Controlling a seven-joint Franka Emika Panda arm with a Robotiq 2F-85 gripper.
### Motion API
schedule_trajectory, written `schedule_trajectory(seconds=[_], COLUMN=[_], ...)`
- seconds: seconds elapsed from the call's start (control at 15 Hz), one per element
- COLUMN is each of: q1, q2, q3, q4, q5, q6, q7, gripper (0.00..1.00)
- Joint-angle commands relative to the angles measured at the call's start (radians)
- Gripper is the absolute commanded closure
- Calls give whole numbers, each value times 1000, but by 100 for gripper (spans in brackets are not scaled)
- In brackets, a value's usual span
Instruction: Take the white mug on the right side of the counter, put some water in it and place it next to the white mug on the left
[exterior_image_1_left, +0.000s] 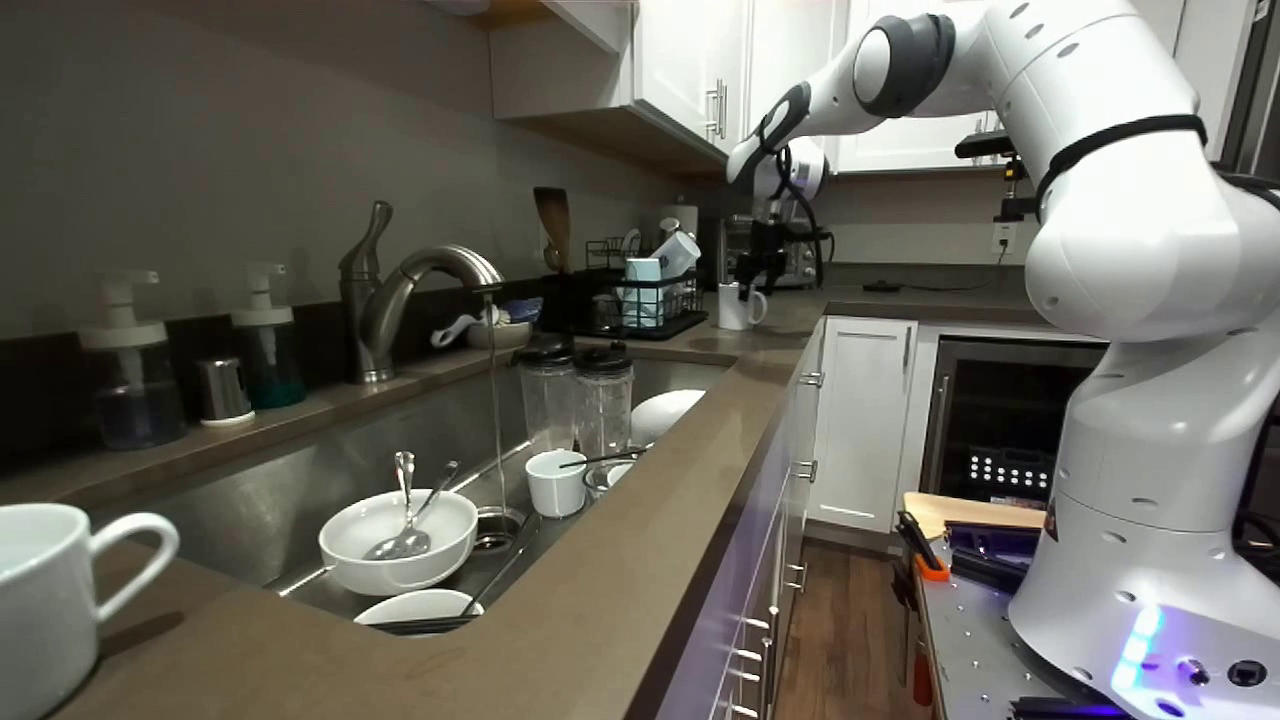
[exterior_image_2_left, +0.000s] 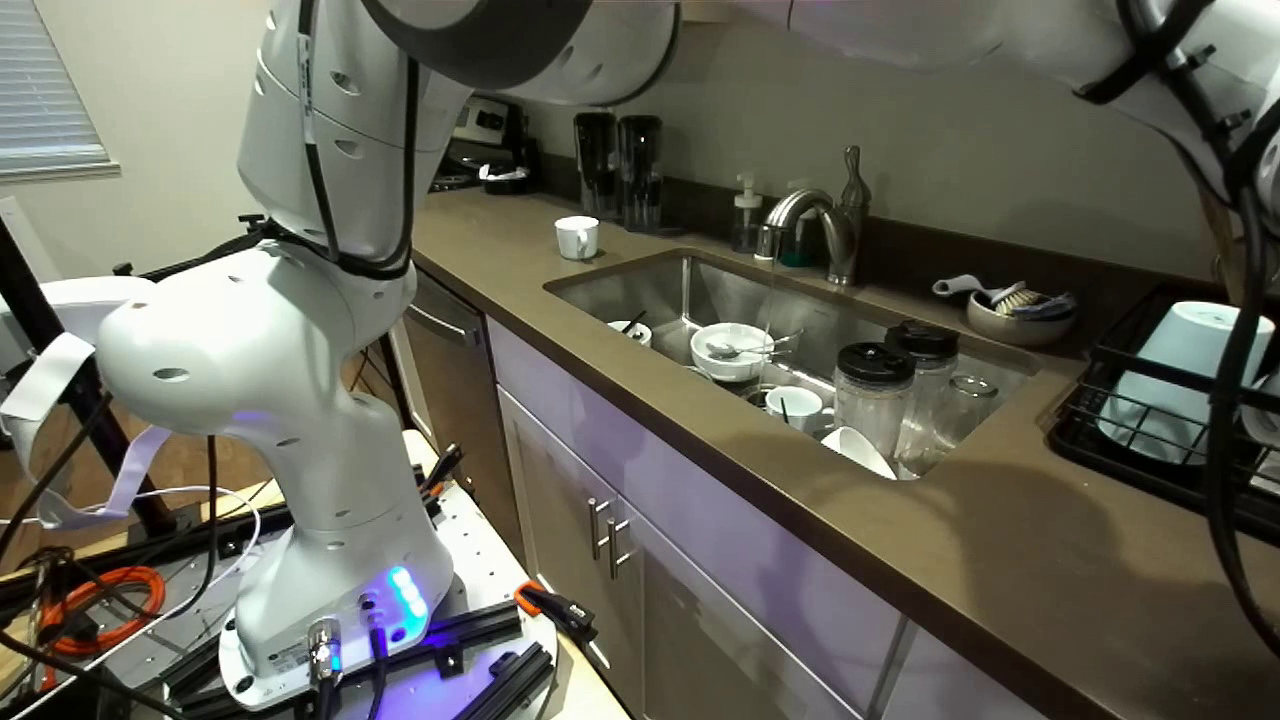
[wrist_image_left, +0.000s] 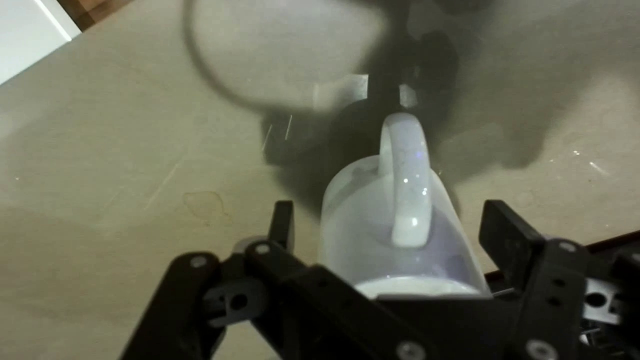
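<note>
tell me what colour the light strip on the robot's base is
Bright blue; the light strip shows best in an exterior view.

A white robot arm (exterior_image_1_left: 1130, 250), its base (exterior_image_1_left: 1120, 600) at four o'clock in an exterior view, arches over a kitchen counter (exterior_image_1_left: 640, 520), the black gripper (exterior_image_1_left: 760, 278) at an upright white mug (exterior_image_1_left: 733, 312) at two o'clock; whether they touch cannot be told. At nine, a metal faucet (exterior_image_1_left: 380, 325) sends a thin stream of water (exterior_image_1_left: 497, 410) into a steel sink (exterior_image_1_left: 230, 520), where a white bowl (exterior_image_1_left: 395, 573) holding a spoon (exterior_image_1_left: 402, 544) sits at eight and a white cup (exterior_image_1_left: 555, 490) at seven. A second white mug (exterior_image_1_left: 38, 610), partly cropped, stands on the counter's near end, farther out at eight.
</note>
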Motion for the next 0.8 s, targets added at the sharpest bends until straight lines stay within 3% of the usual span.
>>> schedule_trajectory(seconds=[0.0, 0.2, 0.47, 0.67, 0.73], q1=[-23, -25, -28, -15, -14], q2=[37, 51, 65, 69, 70], q3=[29, 31, 27, 5, 2], q4=[56, 73, 93, 93, 93], q5=[-6, -13, -23, -16, -16], q6=[-16, -25, -40, -53, -56], q7=[-6, 1, 8, 5, 5], gripper=[12, 5, 11, 23, 21])
